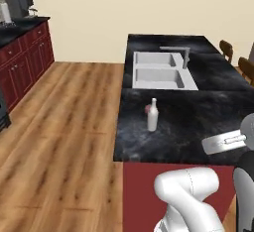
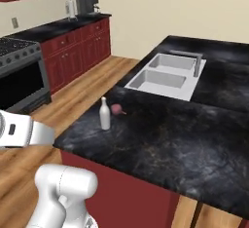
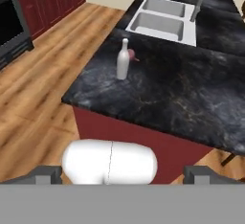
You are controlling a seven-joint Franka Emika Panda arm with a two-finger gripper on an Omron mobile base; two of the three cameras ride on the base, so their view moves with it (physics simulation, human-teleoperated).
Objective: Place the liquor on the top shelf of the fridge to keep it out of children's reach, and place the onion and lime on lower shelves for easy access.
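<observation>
The liquor (image 1: 153, 115) (image 2: 104, 115) (image 3: 123, 61) is a slim pale bottle standing upright on the black island counter (image 1: 183, 127) (image 2: 160, 144) (image 3: 167, 94), near its left edge. The pinkish-red onion (image 1: 147, 109) (image 2: 116, 109) (image 3: 131, 54) lies just behind the bottle, on the sink side. My gripper (image 3: 124, 174) hangs well back from the counter, high over the robot's base, with its two dark fingertips (image 3: 48, 173) far apart and nothing between them. The lime, the fridge and its shelves are out of view.
A white double sink (image 1: 161, 71) (image 2: 165, 76) (image 3: 162, 19) with a faucet is set in the island beyond the bottle. Red cabinets, a stove (image 2: 19, 76) and a coffee machine (image 2: 86, 4) line the left wall. Wooden floor lies between. Chairs (image 1: 227, 50) stand at the island's far right.
</observation>
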